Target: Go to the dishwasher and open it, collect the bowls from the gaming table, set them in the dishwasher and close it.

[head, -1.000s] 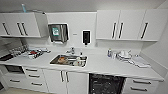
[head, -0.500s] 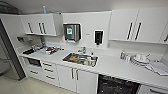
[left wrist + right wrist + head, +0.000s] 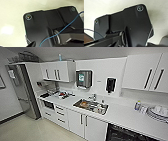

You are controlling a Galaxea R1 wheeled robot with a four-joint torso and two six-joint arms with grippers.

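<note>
Head view: a kitchenette is recorded, with a white worktop [image 3: 120, 114] running from the left centre of the frame down to the lower right. A stainless-steel sink [image 3: 91, 106] full of items is set into it at centre, with a tap [image 3: 94, 97] behind. A grey paper-towel dispenser [image 3: 84, 78] and a dark soap dispenser [image 3: 110, 85] are fixed to the wall above, flanked by white wall cabinets with dark bar handles [image 3: 146, 72]. A stack of white plates [image 3: 158, 114] is noted at the right edge.

The dishwasher [image 3: 125, 135], a built-in unit, is judged to be the dark opening under the worktop at the lower right of the frame, right of the white base-cabinet doors [image 3: 85, 125]; only its dark upper part is seen, so handle and door position cannot be confirmed. Its long axis runs along the counter front. The unit lies right of the frame centre, so the right arm is judged the nearer.

Left wrist view and right wrist view: pale floor is seen behind the robot's own dark plate. Whether the fingers of either gripper are apart or closed cannot be told, and nothing is seen to be held
</note>
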